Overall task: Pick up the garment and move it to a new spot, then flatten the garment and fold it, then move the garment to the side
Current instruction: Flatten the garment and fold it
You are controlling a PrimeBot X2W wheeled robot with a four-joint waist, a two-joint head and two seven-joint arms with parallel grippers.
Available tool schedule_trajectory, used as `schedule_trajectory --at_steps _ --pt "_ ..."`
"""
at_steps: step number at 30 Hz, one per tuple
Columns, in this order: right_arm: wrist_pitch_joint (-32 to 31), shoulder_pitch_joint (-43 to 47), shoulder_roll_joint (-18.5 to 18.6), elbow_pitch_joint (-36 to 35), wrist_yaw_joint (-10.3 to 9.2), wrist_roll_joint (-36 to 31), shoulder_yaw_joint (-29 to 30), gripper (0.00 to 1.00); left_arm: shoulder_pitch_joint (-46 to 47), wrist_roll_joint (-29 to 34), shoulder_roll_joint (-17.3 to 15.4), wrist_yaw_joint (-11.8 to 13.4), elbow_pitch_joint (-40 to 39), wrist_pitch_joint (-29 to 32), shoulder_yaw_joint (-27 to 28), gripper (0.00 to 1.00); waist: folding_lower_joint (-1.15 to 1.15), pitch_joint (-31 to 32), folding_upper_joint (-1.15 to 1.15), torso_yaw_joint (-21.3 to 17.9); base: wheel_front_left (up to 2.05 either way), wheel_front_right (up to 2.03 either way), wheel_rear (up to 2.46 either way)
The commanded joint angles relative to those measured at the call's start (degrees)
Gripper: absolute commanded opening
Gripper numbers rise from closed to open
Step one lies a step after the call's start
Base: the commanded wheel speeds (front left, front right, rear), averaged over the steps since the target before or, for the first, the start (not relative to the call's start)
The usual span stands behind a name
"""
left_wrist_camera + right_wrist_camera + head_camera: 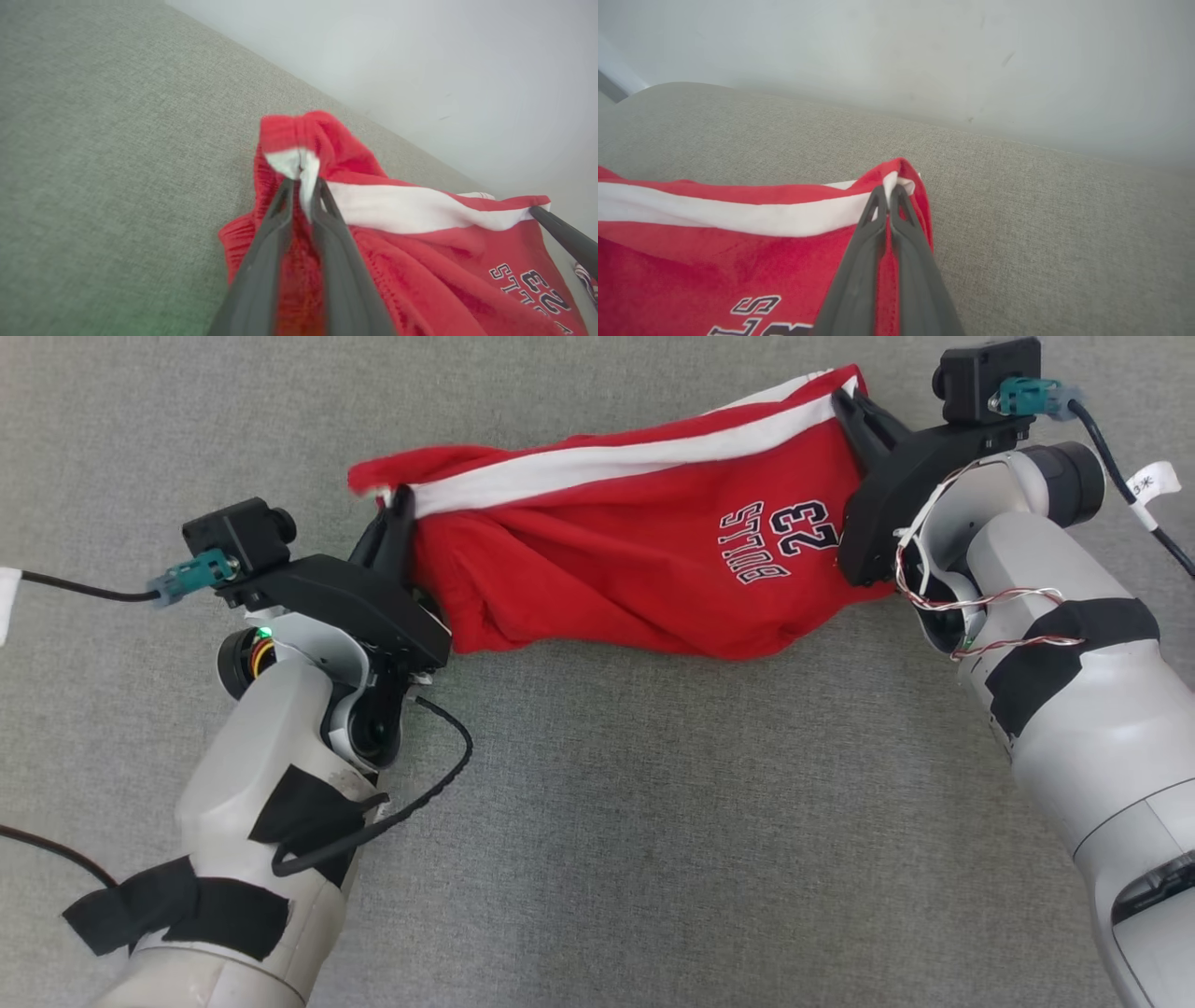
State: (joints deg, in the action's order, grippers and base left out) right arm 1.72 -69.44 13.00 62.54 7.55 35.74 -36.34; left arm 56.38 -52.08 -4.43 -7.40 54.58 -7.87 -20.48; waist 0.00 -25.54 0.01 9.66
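the red garment (635, 569), with a white stripe (607, 462) and "bulls 23" printed on it, hangs stretched between the two arms over the grey woven surface (653, 821). its striped edge is pulled fairly straight and the rest sags in folds, and i cannot tell whether the lowest folds touch the surface. the left end effector (401, 502) is closed on the bunched corner at the garment's left end, cloth pinched between its fingers (275, 233), and the right end effector (842, 399) is clamped the same way on the opposite corner, at the end of the stripe.
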Motion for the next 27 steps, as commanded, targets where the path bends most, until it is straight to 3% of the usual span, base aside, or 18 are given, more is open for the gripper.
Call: schedule_trajectory --at_steps 1,8,14,23,27 --pt "0.9 -0.2 -0.3 0.6 -0.14 0.8 -0.5 1.00 -0.6 -0.1 -0.2 -0.1 -0.2 -0.8 -0.9 1.00 0.00 0.9 -0.01 -0.4 0.00 0.00 0.00" --pt "5.7 3.3 0.1 0.7 -0.14 4.6 -2.4 1.00 -4.9 1.1 -2.7 -0.1 -2.4 -5.5 -5.2 1.00 0.00 5.3 -0.01 -1.4 0.00 0.00 0.00" --pt "9.7 8.4 1.7 -0.2 -0.14 8.0 -4.2 1.00 -11.1 2.6 -4.8 -0.1 -5.9 -7.3 -5.6 1.00 0.00 9.9 -0.01 -1.8 0.00 0.00 0.00" --pt "12.9 15.8 4.2 -2.2 -0.14 11.5 -5.4 1.00 -25.0 15.9 -5.3 2.7 -23.1 -7.3 4.9 1.00 0.00 13.7 -0.01 -1.9 0.00 0.00 0.00" --pt "13.4 19.2 5.0 -3.3 -0.14 12.1 -5.6 1.00 -32.4 22.2 -3.6 2.9 -30.0 -7.3 9.3 1.00 0.00 15.2 -0.01 -1.8 0.00 0.00 0.00"
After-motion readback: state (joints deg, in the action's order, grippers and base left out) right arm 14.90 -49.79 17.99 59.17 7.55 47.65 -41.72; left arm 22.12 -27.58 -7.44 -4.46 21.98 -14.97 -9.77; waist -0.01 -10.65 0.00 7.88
